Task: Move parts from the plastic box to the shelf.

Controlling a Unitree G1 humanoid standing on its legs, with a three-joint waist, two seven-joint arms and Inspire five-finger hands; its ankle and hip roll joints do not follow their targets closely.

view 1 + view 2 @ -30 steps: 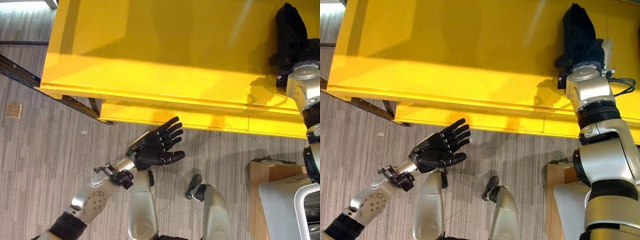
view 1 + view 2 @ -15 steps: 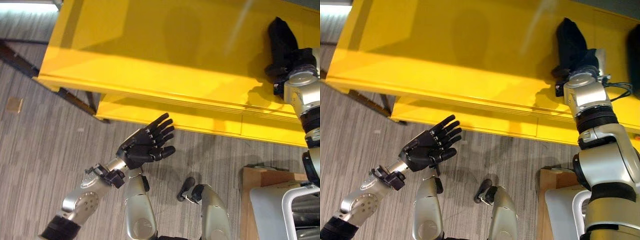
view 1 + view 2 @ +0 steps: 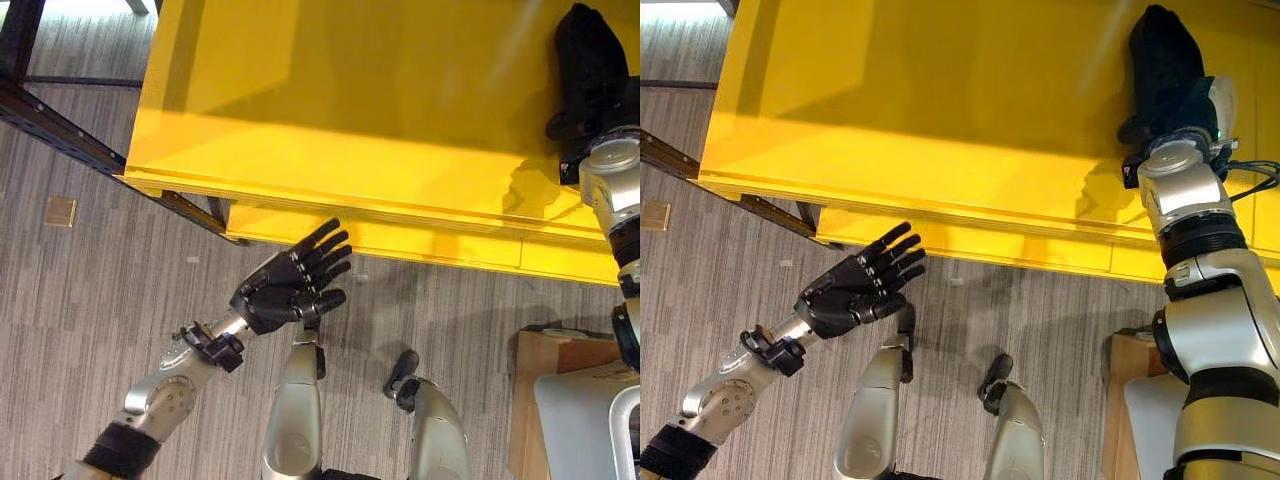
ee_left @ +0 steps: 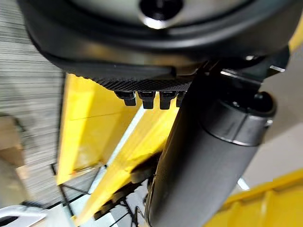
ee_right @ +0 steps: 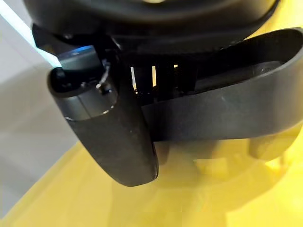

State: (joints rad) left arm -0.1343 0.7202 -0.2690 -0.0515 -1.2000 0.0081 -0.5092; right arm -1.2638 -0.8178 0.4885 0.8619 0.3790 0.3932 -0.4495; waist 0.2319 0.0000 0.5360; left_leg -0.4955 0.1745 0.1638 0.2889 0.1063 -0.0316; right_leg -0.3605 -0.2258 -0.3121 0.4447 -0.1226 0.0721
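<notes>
Moving right robot hand [image 3: 1168, 60] grips black part [image 5: 227, 118].

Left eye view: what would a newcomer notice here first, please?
The large glossy yellow shelf fills the upper part. The left robot hand, dark with fingers spread straight and holding nothing, floats over the grey striped floor just before the shelf's front edge. The right robot hand is over the shelf's right end, curled round a dark curved part.
</notes>
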